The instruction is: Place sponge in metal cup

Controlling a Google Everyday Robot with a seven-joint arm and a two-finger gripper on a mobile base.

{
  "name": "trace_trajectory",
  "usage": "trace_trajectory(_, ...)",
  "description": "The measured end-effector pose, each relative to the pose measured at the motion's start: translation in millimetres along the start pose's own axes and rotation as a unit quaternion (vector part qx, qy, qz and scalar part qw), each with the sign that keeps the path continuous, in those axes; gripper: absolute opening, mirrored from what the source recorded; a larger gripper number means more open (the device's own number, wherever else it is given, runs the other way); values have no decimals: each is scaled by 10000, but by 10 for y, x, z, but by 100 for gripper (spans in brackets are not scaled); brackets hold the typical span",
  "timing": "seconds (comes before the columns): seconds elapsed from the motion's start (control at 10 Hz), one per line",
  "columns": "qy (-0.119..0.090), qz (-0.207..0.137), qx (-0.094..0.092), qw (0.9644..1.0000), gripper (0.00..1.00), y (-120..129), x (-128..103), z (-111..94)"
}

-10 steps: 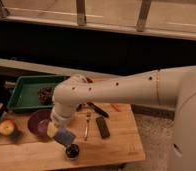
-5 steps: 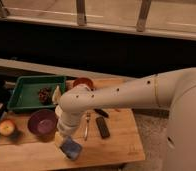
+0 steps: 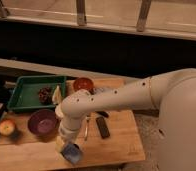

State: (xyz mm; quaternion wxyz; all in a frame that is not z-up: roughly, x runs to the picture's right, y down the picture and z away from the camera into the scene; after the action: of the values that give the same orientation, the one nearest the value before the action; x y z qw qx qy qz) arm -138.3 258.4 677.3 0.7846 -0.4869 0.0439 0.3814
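Since the earlier frame, the gripper point(image 3: 67, 145) has swung lower toward the bottom centre-left of the frame, opening for the sponge point(image 3: 72, 152), a light, soft, squashy block best held across its flat faces.

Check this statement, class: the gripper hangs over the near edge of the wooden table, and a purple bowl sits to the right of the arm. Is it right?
One detail is wrong. In the camera view the purple bowl sits to the left of the arm, beside the apple, not to its right. The rest stands: the gripper hangs over the near edge of the wooden table.
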Motion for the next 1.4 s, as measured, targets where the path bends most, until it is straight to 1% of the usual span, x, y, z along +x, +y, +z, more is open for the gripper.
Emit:
trace_trajectory(0.2,100,48,72,9999,66,-50,12,11)
trace_trajectory(0.3,139,73,117,9998,73,-84,18,6)
trace_trajectory(0.4,145,94,167,9997,76,-121,12,-9)
trace_trajectory(0.6,136,114,229,9996,76,-169,9,-33)
trace_trajectory(0.7,89,100,238,9996,76,-169,-13,-43)
trace_trajectory(1.1,-49,-74,191,9998,76,-37,-155,-35)
trace_trajectory(1.2,-90,-116,214,9997,76,-17,-191,-56)
trace_trajectory(1.3,-190,-142,292,9993,76,-5,-248,-122)
trace_trajectory(1.4,-339,-145,440,9984,76,-21,-339,-254)
